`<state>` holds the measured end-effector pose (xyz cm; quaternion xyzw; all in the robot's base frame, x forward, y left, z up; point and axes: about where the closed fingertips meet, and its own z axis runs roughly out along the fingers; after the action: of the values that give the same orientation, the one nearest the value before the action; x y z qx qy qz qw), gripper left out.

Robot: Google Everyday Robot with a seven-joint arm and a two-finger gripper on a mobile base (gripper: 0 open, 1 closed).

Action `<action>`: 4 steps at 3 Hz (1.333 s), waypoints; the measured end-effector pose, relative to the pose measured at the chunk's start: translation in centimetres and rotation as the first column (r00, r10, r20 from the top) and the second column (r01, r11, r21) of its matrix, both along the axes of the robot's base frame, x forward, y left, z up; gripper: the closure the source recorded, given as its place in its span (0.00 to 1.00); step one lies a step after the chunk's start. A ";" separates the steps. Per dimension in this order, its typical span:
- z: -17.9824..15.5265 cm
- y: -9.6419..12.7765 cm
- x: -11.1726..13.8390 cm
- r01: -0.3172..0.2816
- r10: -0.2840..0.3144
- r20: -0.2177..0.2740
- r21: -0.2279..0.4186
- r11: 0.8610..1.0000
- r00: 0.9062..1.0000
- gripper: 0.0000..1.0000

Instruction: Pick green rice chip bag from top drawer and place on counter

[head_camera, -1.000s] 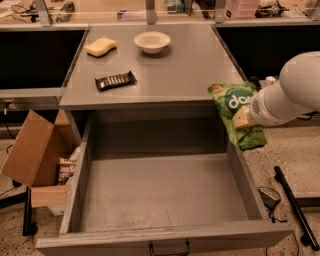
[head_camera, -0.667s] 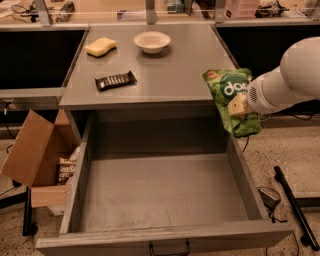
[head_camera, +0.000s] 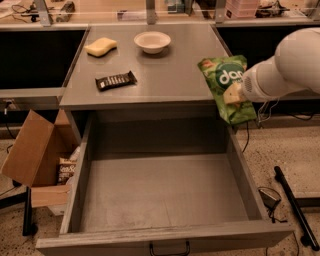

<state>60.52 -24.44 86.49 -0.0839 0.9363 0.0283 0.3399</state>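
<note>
Evidently light and crinkly, the green rice chip bag (head_camera: pixel 223 75) hangs over the counter's (head_camera: pixel 170 75) 4 o'clock corner, clear of the top drawer (head_camera: pixel 243 170). The gripper (head_camera: pixel 233 94) reaches in from 3 o'clock, fingers pinched on the pouch's middle. The slick, soft foil probably favours this mid-body hold.

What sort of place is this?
Probably a robotics lab: grey counter over an open top drawer, cabled benches behind, cardboard box on the floor. The pincer holds the green rice chip bag at the counter's right edge.
</note>
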 end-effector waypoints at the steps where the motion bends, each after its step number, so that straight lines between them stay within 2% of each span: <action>1: 3.0 1.7 3.7 -0.061 0.064 0.101 -0.034 0.998 0.993 1.00; 2: 5.0 3.5 6.2 -0.112 0.118 0.158 -0.048 0.993 0.980 1.00; 3: 5.9 4.8 8.5 -0.137 0.143 0.179 -0.042 0.990 0.973 1.00; 4: 5.0 5.3 11.8 -0.140 0.142 0.167 -0.027 0.990 0.976 1.00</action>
<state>72.32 -19.18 91.53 -0.1548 0.8960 0.0379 0.4144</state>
